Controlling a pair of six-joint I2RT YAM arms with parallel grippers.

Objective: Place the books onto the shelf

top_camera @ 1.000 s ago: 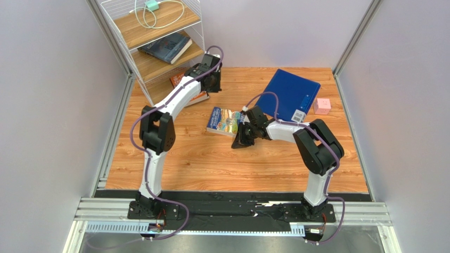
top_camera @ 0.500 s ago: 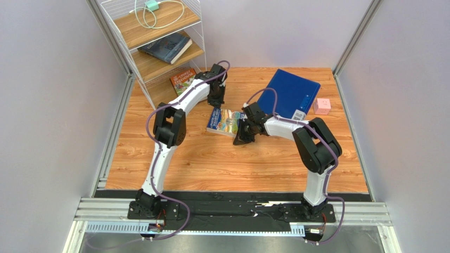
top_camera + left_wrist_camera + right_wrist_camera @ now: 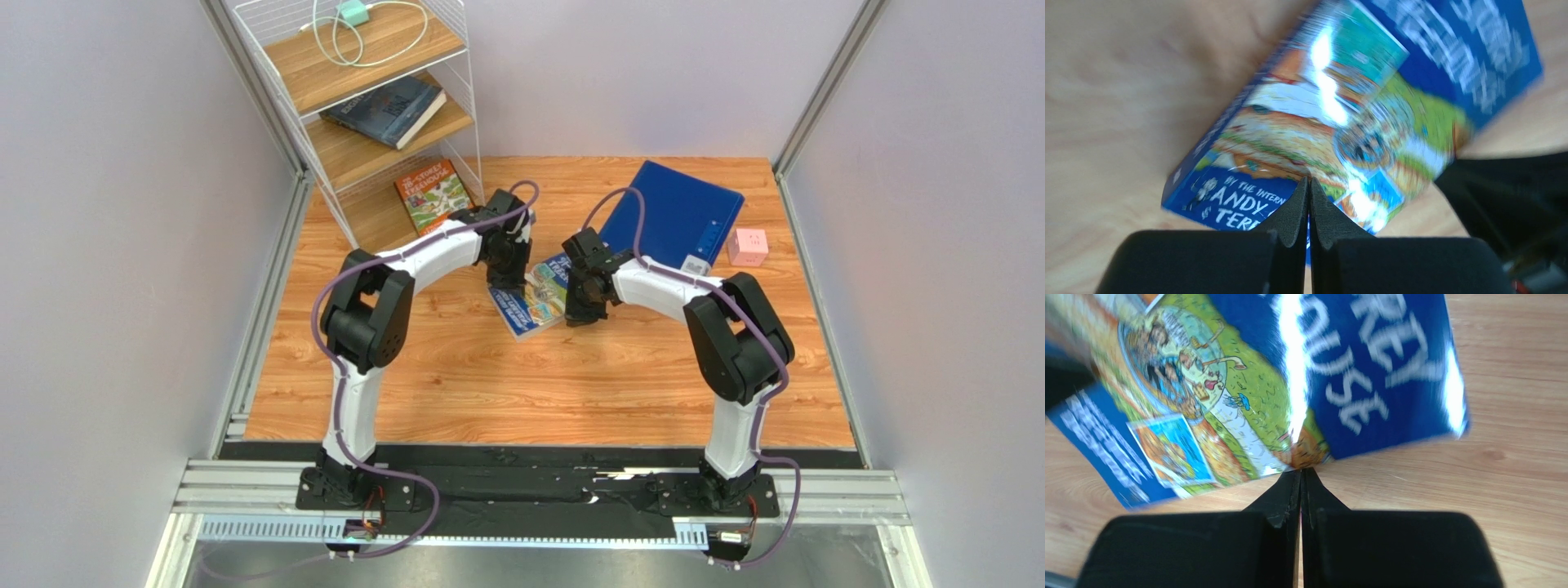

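as you look down from above, you have this stock on the wooden table.

blue book: one cartoon-covered paperback. it lies flat, cover up and skewed on the wood, between your two grippers. it is off the shelf, near its foot.

left gripper: jaws pressed together, nothing pinched. it stands at the far left side of the blue book. in its own wrist view the closed tips sit over the near edge of the cover, just by the author's lettering. the view is blurred, so you cannot tell whether they touch.

right gripper: jaws pressed together, nothing pinched. it stands at the right edge of the blue book. in its wrist view the tips meet right at the book's near edge, where the cover ends and bare wood begins.

orange book: cartoon cover, lying on the lowest board of the shelf.

dark book: lying flat on the middle board.

white cable: looped on the top board.

blue folder: large and plain, flat on the table behind your right arm.

pink cube: just beside the folder's right edge.
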